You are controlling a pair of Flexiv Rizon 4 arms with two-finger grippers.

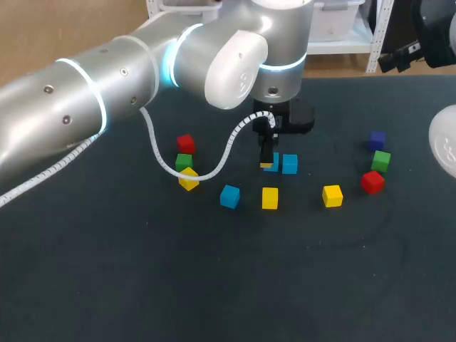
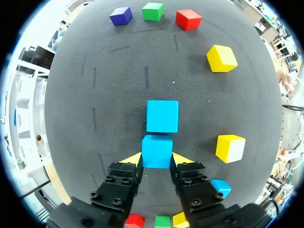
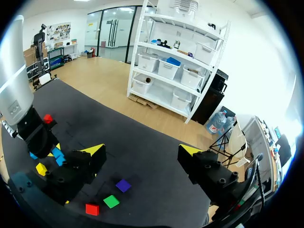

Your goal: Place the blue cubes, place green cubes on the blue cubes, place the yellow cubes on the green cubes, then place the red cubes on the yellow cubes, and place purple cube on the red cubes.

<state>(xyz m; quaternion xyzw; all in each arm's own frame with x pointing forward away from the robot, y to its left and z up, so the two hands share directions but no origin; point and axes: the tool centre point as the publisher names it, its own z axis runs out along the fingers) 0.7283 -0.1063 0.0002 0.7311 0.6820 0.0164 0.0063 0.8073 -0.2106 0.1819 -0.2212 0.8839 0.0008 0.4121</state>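
My left gripper (image 2: 156, 159) is down at the table's middle, its yellow tips pressed on both sides of a blue cube (image 2: 156, 150). A second blue cube (image 2: 162, 116) rests on the mat just to the right, touching the first or nearly so. From the head view, the left gripper (image 1: 267, 158) half hides the gripped blue cube (image 1: 273, 163) beside the second blue cube (image 1: 289, 164). A third blue cube (image 1: 229, 196) lies apart, nearer the front. My right gripper (image 3: 142, 153) hangs wide open above the table's right side, holding nothing.
Red (image 1: 185, 143), green (image 1: 184, 161) and yellow (image 1: 189, 178) cubes cluster at the left. Two yellow cubes (image 1: 269, 198) (image 1: 332, 195) lie in front. Purple (image 1: 377, 140), green (image 1: 380, 160) and red (image 1: 372, 182) cubes sit at the right.
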